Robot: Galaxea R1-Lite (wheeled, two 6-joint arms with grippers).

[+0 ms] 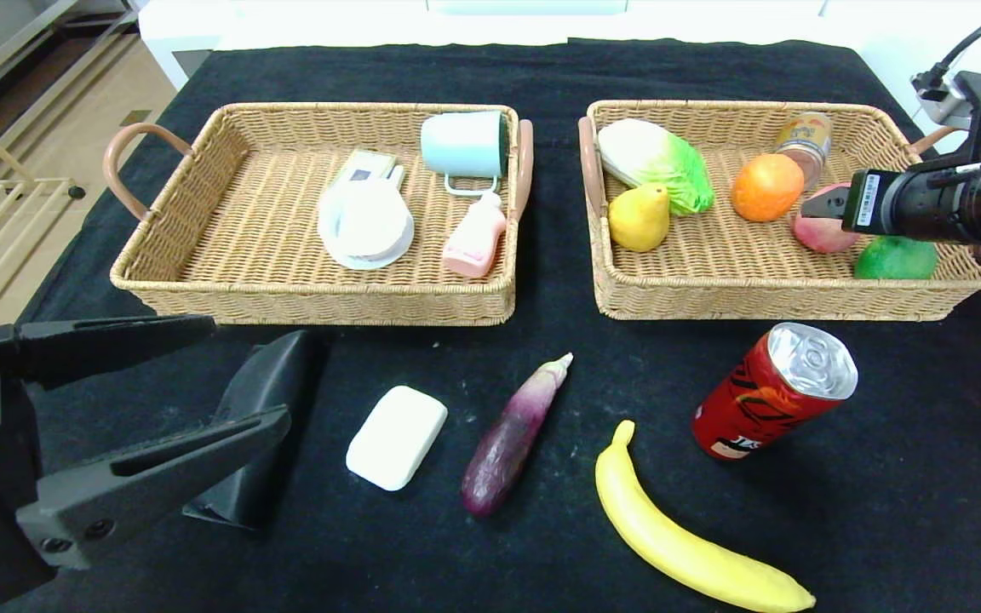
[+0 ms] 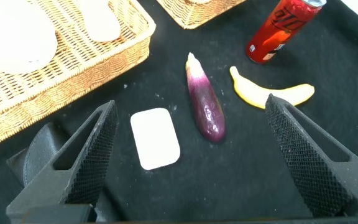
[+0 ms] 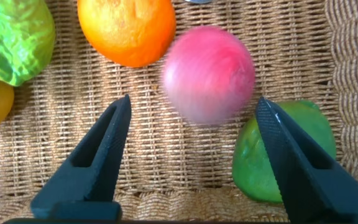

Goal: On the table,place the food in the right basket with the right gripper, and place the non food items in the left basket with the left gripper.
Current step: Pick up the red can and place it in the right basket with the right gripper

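**Peach in the right basket, right jaws spread above it**

The right gripper [image 3: 188,134] hangs over the near right part of the right basket [image 1: 763,298], jaws spread wide with nothing between them. Just below them the pink-red peach [image 3: 209,73] is in the basket, blurred in the right wrist view, lying between an orange [image 1: 766,186] and a green fruit [image 1: 896,258]. The same basket holds a cabbage [image 1: 656,164], a yellow pear [image 1: 639,218] and a small tin [image 1: 804,136] at its far side.

The left gripper [image 2: 188,149] hovers low over the near left of the counter [image 1: 925,511], its jaws spread as wide and holding nothing. In the left wrist view the white soap-like bar [image 2: 155,138] lies between the two fingers' lines, flat on the black cloth. The black wedge-shaped case [image 1: 261,426] sits just beside the bar on its left, partly hidden by the gripper.

Still on the counter in front of the baskets: the purple eggplant [image 1: 514,436] just right of the bar, the yellow banana [image 1: 686,545] at the near edge, and the red can [image 1: 776,392] tilted, standing near the right basket's front wall.

The left basket [image 1: 312,302] contains a round white dish [image 1: 365,224], a pale blue mug [image 1: 465,145] on its side, a pink bottle [image 1: 475,238] and a small flat packet [image 1: 363,168].
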